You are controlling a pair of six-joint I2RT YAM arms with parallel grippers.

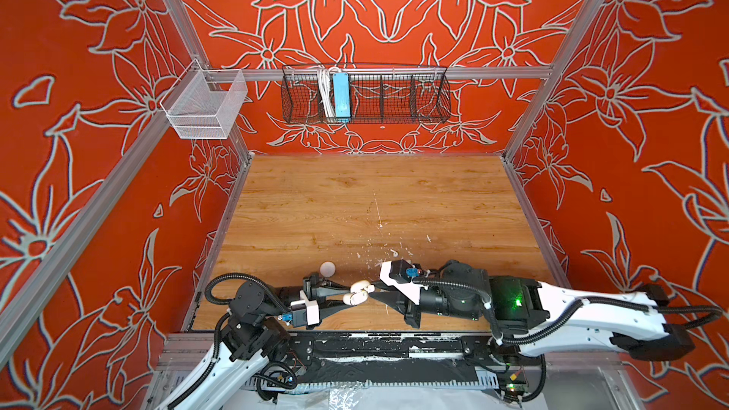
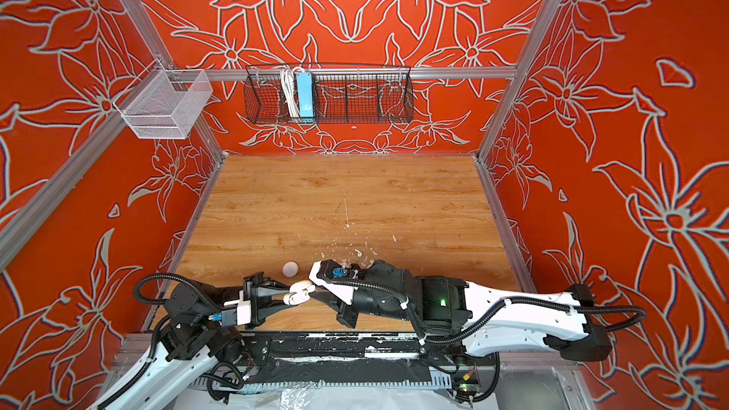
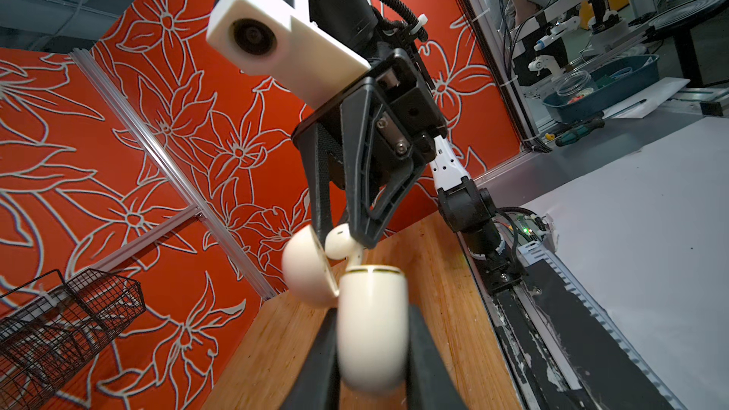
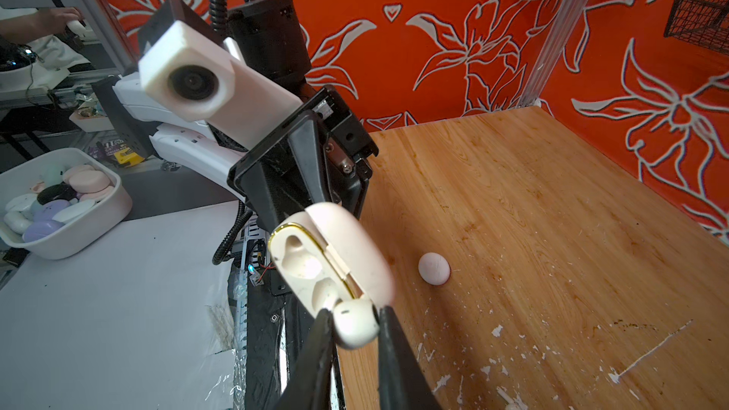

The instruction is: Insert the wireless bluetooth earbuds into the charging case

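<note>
My left gripper [image 1: 350, 296] is shut on the cream charging case [image 3: 372, 329], gripping its body between both fingers. The lid [image 3: 305, 270] hangs open to one side. My right gripper [image 4: 355, 321] is shut on one white earbud [image 4: 357, 327], which it holds right at the case's open top [image 4: 300, 266]. The earbud's stem points into the nearer socket, and both sockets look empty. Seen from the left wrist, the earbud [image 3: 341, 242] sits just above the case rim. The two grippers meet low over the table's front edge in both top views. I see no other earbud clearly.
A round white disc [image 1: 327, 268] lies on the wooden table [image 1: 374, 199] just behind the left gripper. White paint flecks [image 1: 374, 260] are scattered behind the right gripper. A black wire basket [image 1: 365, 96] and a white mesh basket [image 1: 205, 106] hang on the walls. A black rail [image 1: 374, 345] runs along the front.
</note>
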